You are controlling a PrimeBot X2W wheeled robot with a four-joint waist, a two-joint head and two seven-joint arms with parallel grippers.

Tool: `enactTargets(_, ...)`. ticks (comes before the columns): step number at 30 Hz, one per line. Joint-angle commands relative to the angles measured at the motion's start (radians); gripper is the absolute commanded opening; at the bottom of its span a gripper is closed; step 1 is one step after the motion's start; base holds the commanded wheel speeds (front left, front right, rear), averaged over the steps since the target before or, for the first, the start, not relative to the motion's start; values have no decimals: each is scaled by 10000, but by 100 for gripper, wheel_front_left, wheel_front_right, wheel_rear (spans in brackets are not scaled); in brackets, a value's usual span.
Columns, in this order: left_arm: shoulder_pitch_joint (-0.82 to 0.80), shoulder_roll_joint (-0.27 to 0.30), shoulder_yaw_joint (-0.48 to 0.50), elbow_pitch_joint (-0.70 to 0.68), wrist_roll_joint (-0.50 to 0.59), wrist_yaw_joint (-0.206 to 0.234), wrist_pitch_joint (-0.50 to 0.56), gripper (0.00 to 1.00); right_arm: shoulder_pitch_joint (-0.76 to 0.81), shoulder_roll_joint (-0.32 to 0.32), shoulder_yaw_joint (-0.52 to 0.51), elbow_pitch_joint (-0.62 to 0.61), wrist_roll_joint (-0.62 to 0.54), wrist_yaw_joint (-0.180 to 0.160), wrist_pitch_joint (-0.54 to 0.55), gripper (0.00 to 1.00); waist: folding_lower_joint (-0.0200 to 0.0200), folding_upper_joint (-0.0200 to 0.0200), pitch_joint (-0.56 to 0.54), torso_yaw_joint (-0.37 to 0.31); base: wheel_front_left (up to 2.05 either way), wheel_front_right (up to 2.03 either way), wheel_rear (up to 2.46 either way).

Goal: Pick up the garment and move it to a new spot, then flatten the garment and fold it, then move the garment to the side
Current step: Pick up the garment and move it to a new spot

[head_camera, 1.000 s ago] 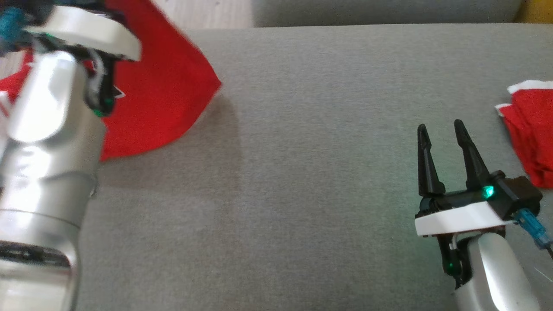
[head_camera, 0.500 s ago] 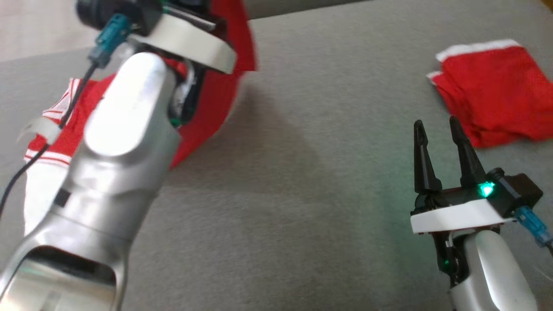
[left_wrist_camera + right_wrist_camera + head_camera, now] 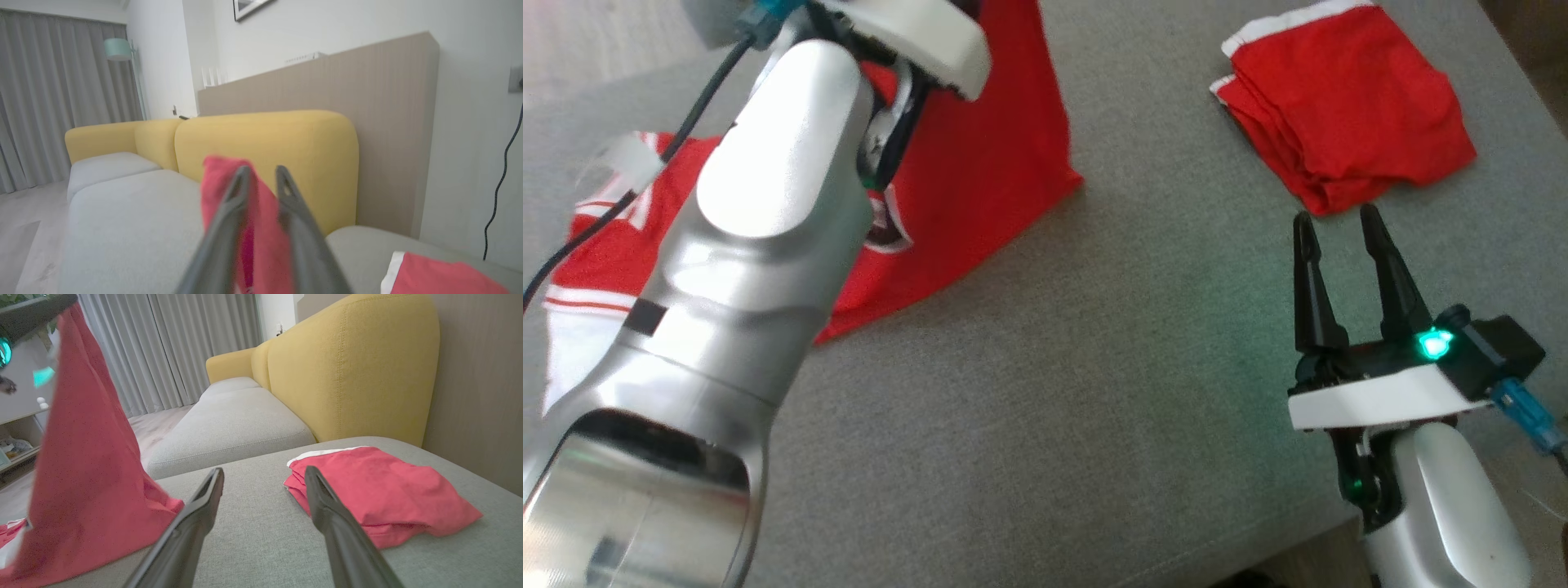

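Currently the grey cushion (image 3: 1094, 367) takes up most of the head view, from the lower left to the upper right. A yellow backrest (image 3: 351, 371) stands behind it, in the upper right of the right wrist view.

My left forearm (image 3: 760, 245), silver, covers the left third of the head view and reaches to the top edge.

The garment (image 3: 988, 188), a red jersey with white striped trim, sits in the upper left of the head view. One part is lifted toward the top edge behind the wrist. The rest trails down onto the cushion, with the striped portion at the left edge. In the right wrist view it hangs as a tall red sheet on the left of the frame, its lower edge resting on the cushion.

A folded red piece (image 3: 1347, 122) with white edging lies on the cushion at the upper right of the head view, well apart from the garment.

I see the right gripper (image 3: 1335, 214) in the lower right of the head view, fingers pointing up the frame and spread wide over bare cushion. Its tips are just below the folded piece; I cannot tell whether they touch it.

I find the left gripper (image 3: 262, 168) at the bottom middle of the left wrist view. Its fingers are drawn narrow and pinch the garment's red cloth between them.
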Motion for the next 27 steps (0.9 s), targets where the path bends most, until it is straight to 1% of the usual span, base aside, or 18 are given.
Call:
enactTargets(1, -539, 325, 121, 67, 133, -53, 17, 100, -373, -24, 267, -375, 78, -7, -63, 100, -2, 0, 267, -173, 0, 0, 0)
enactTargets(4, -782, 388, 65, 781, 282, -79, -371, 100, -432, -24, 386, -420, 85, -7, -63, 100, -2, 0, 457, -89, 0, 0, 0)
enactTargets(6, -811, 376, 115, 1095, 246, -107, -616, 100, -428, -24, 362, -424, 46, -7, -63, 100, -2, 0, 496, 119, 0, 0, 0)
enactTargets(10, -618, 395, 292, 1409, 117, -160, -951, 100, -372, -24, 252, -330, -222, -7, -63, 100, -2, 0, 344, 753, 0, 0, 0)
enactTargets(14, -21, 564, 497, 1355, 56, -171, -1073, 100, -263, -24, 19, -205, -536, -7, -63, 100, -2, 0, -134, 1532, 0, 0, 0)
enactTargets(18, 984, 852, 880, 607, 91, -54, -1091, 100, -66, -24, -263, -81, -775, -7, -63, 100, -2, 0, -718, 2366, 0, 0, 0)
enactTargets(22, 2564, 1187, 1265, -366, 192, 153, -1093, 100, 230, -24, -507, 37, -944, -7, -63, 100, -2, 0, -1279, 3131, 0, 0, 0)
enactTargets(24, 3441, 1331, 1440, -843, 243, 323, -1094, 100, 369, -24, -616, 67, -992, -7, -63, 100, -2, 0, -1495, 3451, 0, 0, 0)
enactTargets(27, 4791, 1299, 1617, -1637, 180, 509, -1094, 100, 652, -24, -818, 90, -1038, -7, -63, 100, -2, 0, -1777, 3888, 0, 0, 0)
